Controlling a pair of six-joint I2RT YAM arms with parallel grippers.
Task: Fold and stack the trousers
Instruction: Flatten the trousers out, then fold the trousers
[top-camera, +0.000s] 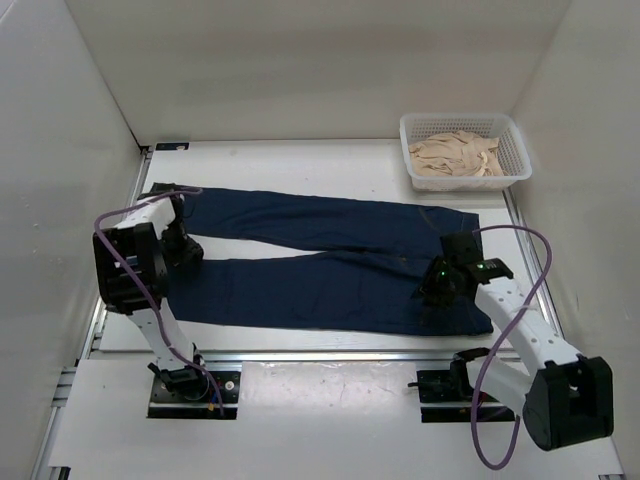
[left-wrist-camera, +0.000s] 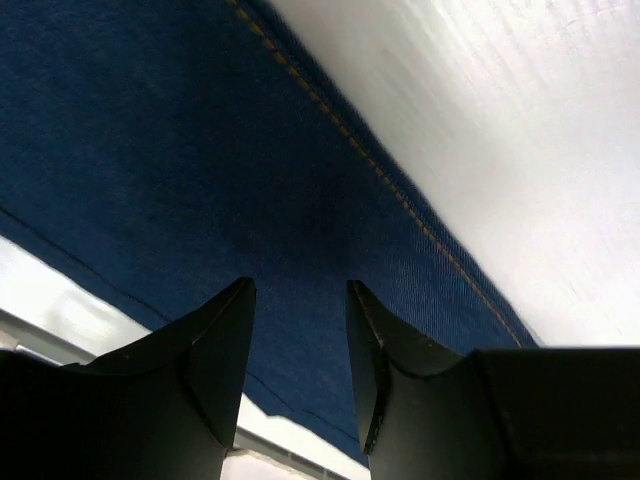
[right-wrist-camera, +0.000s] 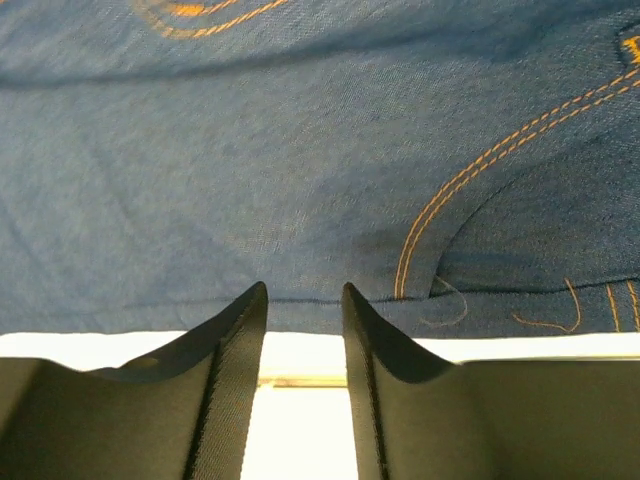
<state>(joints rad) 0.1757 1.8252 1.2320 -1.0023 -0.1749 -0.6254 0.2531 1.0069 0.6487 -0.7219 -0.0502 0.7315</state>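
The trousers (top-camera: 330, 265) lie flat, legs leftward, with the left gripper (left-wrist-camera: 300, 340) spread over a leg end and the right gripper (right-wrist-camera: 305, 340) spread at the near waist edge.

White mesh basket (top-camera: 470, 182) at upper right of the frame, crumpled beige cloth (top-camera: 455, 155) heaped inside it, white table (top-camera: 300, 165) beneath, plain white walls (top-camera: 300, 60) around

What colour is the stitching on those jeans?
Orange, against the dark navy trousers; clearest in the right wrist view.
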